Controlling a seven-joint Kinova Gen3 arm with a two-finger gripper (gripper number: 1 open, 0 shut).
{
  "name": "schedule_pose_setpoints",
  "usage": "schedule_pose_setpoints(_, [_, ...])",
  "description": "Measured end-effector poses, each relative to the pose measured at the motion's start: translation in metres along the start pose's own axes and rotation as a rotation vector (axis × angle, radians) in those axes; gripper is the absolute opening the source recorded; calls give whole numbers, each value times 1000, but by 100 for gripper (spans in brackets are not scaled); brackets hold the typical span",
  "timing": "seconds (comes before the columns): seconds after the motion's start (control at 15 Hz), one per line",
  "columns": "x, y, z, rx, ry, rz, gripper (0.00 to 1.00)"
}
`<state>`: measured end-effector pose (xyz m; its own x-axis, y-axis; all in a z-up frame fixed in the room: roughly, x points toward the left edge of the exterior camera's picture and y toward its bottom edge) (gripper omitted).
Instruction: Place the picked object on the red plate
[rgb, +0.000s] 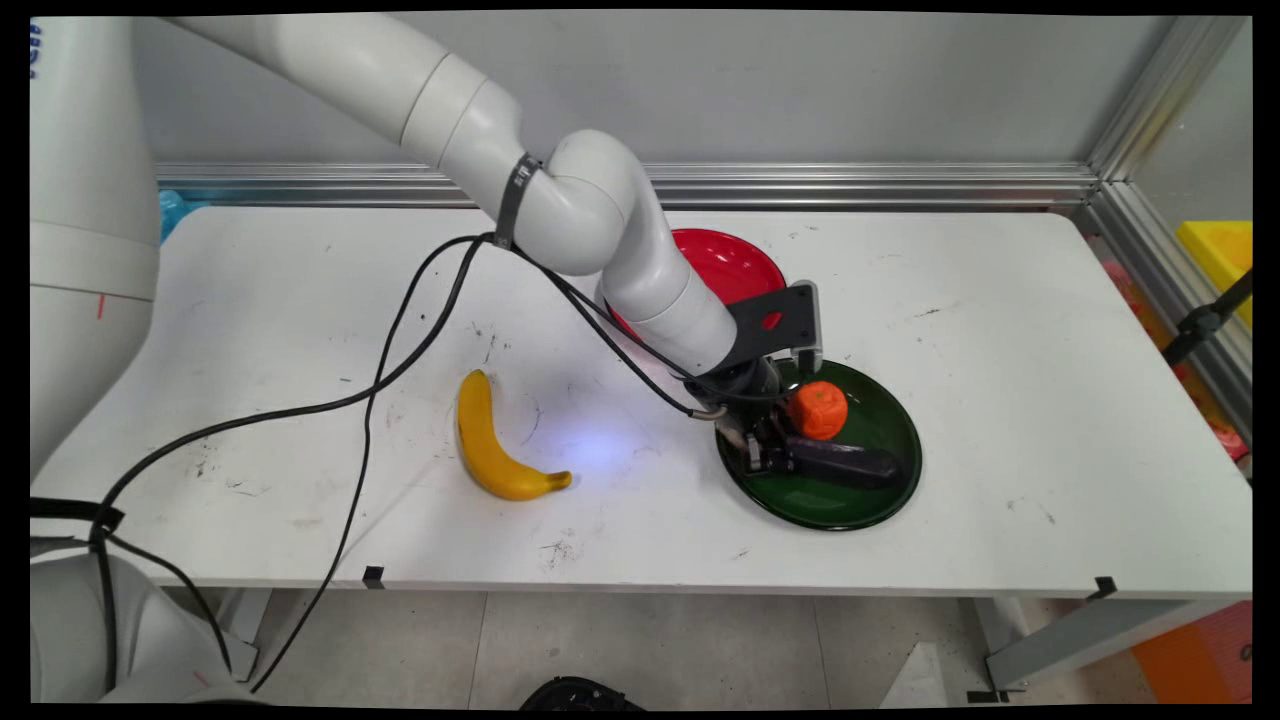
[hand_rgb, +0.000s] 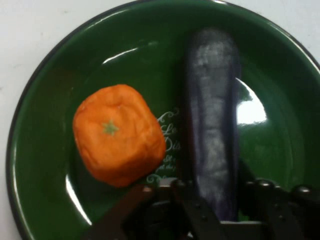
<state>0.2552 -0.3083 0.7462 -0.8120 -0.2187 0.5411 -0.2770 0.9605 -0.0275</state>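
A dark purple eggplant (rgb: 845, 463) (hand_rgb: 212, 115) lies in the green plate (rgb: 880, 500) (hand_rgb: 60, 75) at the table's front right. Beside it in the same plate sits an orange (rgb: 819, 410) (hand_rgb: 118, 141), apart from the eggplant by a narrow gap. My gripper (rgb: 775, 455) (hand_rgb: 215, 200) is low over the plate's left side, with its fingers against both sides of the eggplant's near end, shut on it. The eggplant still rests on the plate. The orange lies just left of the fingers in the hand view.
A red plate (rgb: 735, 262) stands behind the green one, partly hidden by my arm. A yellow banana (rgb: 490, 450) lies on the table to the left. Black cables hang from the arm across the table's left half.
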Motion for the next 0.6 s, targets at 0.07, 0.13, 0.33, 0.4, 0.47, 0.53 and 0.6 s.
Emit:
schedule_pose_setpoints(0.07, [0,0,0,-3,1,-2,0])
schedule_pose_setpoints(0.13, [1,0,-1,-5,2,-4,0])
schedule_pose_setpoints(0.33, [6,-4,-7,-4,9,-6,0])
schedule_pose_setpoints(0.4, [8,-5,-9,-4,11,-5,0])
schedule_pose_setpoints(0.47, [11,-8,-13,-3,13,-3,0])
schedule_pose_setpoints(0.53, [15,-12,-19,-2,17,0,0])
schedule_pose_setpoints(0.6, [18,-16,-27,-2,22,3,0])
